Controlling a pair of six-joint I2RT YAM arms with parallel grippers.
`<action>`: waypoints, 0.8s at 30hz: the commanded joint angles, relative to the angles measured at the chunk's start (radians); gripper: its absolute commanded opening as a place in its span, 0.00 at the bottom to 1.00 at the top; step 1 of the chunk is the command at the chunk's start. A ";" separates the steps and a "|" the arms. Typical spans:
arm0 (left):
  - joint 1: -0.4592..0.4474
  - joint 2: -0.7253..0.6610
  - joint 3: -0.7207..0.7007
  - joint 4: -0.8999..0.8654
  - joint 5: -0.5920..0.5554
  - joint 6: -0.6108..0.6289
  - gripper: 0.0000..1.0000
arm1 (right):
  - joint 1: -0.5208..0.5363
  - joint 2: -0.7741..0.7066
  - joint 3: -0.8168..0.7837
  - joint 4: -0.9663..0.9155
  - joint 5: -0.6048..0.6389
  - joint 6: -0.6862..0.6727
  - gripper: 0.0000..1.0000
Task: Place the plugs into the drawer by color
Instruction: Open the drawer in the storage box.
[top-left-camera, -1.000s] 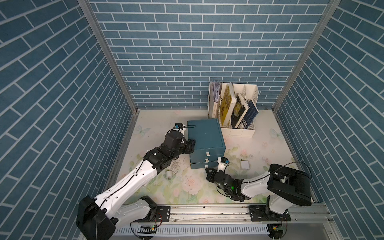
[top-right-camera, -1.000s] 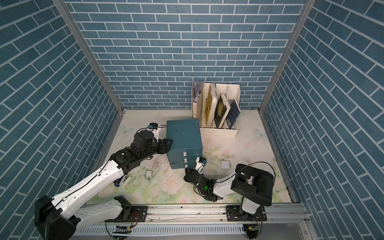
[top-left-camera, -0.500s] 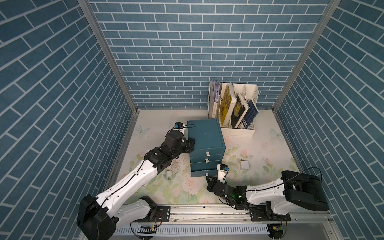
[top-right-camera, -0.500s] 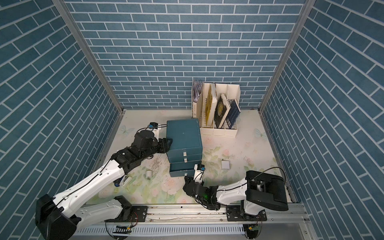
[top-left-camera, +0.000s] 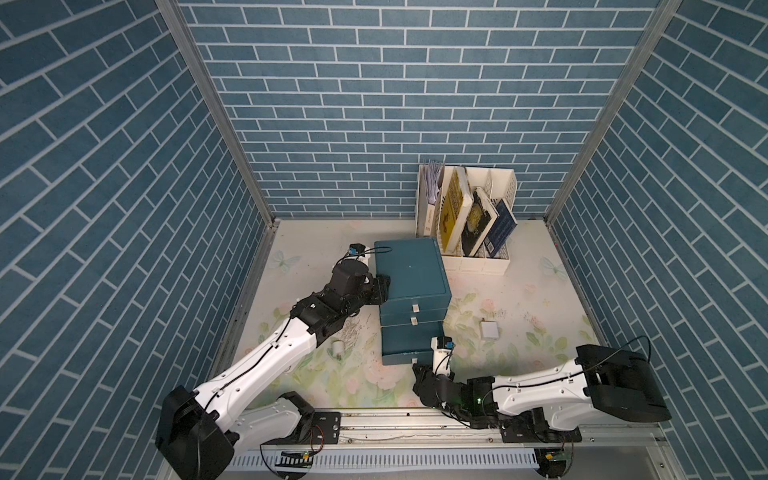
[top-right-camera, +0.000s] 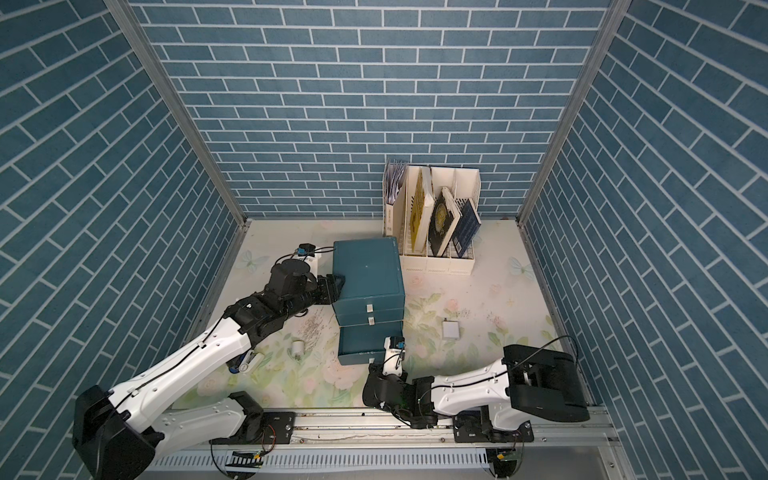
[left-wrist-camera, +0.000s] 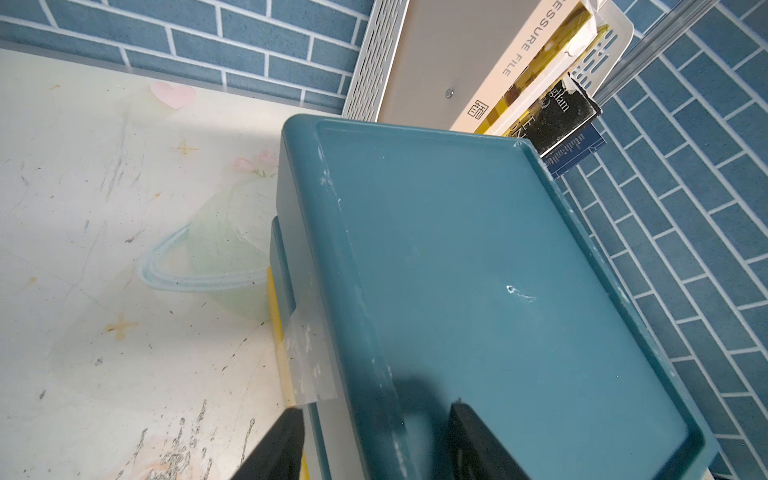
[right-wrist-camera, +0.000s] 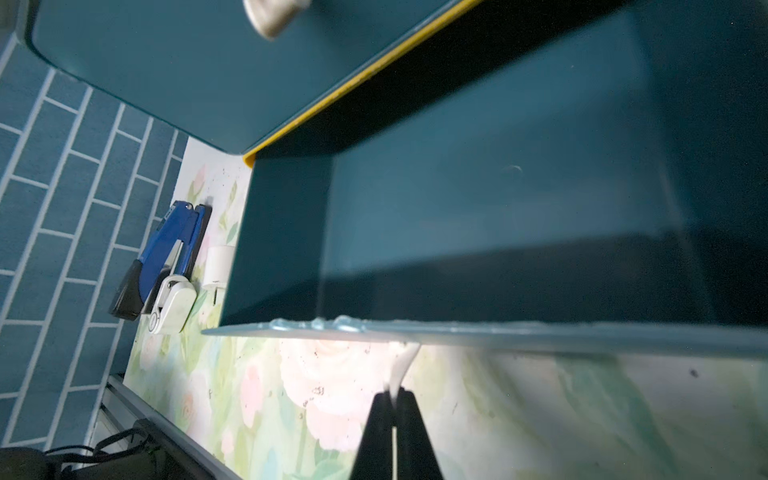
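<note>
Right gripper (right-wrist-camera: 392, 395): jaws pressed together, pinching the small white tab handle (right-wrist-camera: 401, 365) on the front of the bottom drawer (right-wrist-camera: 282, 232).
Bottom drawer: pulled well out of the dark teal plastic three-drawer cabinet (top-left-camera: 411, 270). Its open tray faces up in both top views (top-left-camera: 405, 340) (top-right-camera: 365, 340).
Upper two drawers: shut, and their white tabs (top-left-camera: 414, 308) sit one above the other on the cabinet front.
Left gripper (left-wrist-camera: 376, 407): jaws spread astride the top left edge of the cabinet, one finger (left-wrist-camera: 469, 436) over the lid and the other (left-wrist-camera: 286, 440) down the taped side. Cannot tell whether they clamp it.
White plug, left (top-left-camera: 338, 348): a small rounded white charger adapter lying on the floral-printed counter (top-left-camera: 540, 299). It is near the left side of the open drawer, and the right wrist view also shows it (right-wrist-camera: 218, 266).
White plug, right (top-right-camera: 451, 330): a flat-lying white square adapter on the counter, right of the cabinet and apart from it.
Blue-and-black stapler (right-wrist-camera: 166, 249): on the counter beyond the left white plug and close to it.
White file rack of books (top-left-camera: 473, 266): just behind the cabinet's right rear corner, against the back wall.
</note>
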 joint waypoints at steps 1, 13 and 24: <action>0.016 0.033 -0.005 -0.114 -0.045 -0.003 0.60 | 0.016 0.014 0.035 -0.098 -0.006 0.033 0.00; 0.023 0.032 0.002 -0.113 -0.033 -0.002 0.61 | 0.029 0.013 0.045 -0.164 -0.020 0.078 0.00; 0.023 -0.012 0.030 -0.134 -0.020 -0.006 0.69 | 0.066 0.000 0.241 -0.551 0.074 0.053 0.69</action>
